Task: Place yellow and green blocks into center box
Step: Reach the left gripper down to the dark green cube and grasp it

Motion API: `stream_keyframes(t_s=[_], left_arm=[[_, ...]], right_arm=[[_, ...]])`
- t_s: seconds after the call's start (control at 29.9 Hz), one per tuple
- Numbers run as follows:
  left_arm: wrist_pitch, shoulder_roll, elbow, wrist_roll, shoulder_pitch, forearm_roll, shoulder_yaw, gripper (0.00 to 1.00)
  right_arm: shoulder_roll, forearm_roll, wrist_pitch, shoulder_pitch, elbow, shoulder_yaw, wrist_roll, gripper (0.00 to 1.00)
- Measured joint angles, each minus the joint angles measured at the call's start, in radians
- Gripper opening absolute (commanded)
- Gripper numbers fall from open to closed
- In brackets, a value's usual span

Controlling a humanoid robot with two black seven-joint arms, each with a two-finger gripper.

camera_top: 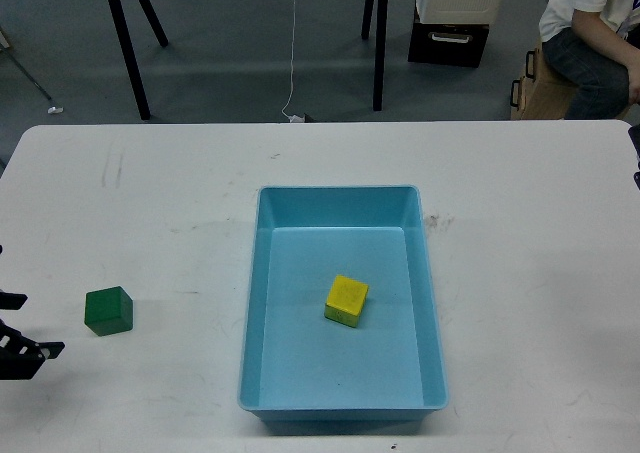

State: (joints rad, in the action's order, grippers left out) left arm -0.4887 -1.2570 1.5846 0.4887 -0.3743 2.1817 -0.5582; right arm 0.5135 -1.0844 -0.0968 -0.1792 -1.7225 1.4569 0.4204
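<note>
My left gripper (22,325) shows only as dark finger parts at the left edge, its jaws spread apart and holding nothing; the right gripper is just a dark bit at the right edge. Just beside it the dark green block (108,310) sits on the scuffed white table (180,183). The bright yellow block (346,300) lies inside the light blue tray (430,303). Beyond, grey floor; no writing is legible

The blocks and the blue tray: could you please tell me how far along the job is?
Done: the yellow block already lies on the floor of the blue tray. In hand: nothing is held; the left gripper sits at the view's left edge, just left of the green block. Left: the green block, on the white table outside the tray, needs picking up and placing in.
</note>
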Motion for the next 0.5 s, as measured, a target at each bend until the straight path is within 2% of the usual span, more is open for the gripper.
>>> stream_keyframes(t_s=[0.33, 0.5], left_arm=[[0.0, 0.154, -0.112, 0.0, -0.128, 0.0, 0.03, 1.0], [0.0, 0.19, -0.125, 0.0, -0.226, 0.0, 0.141, 1.0]], right_arm=[[-0.016, 0.0, 0.0, 0.001, 0.0, -0.001, 0.0, 0.99], [-0.018, 0.0, -0.005, 0.0, 0.0, -0.001, 0.0, 0.99]])
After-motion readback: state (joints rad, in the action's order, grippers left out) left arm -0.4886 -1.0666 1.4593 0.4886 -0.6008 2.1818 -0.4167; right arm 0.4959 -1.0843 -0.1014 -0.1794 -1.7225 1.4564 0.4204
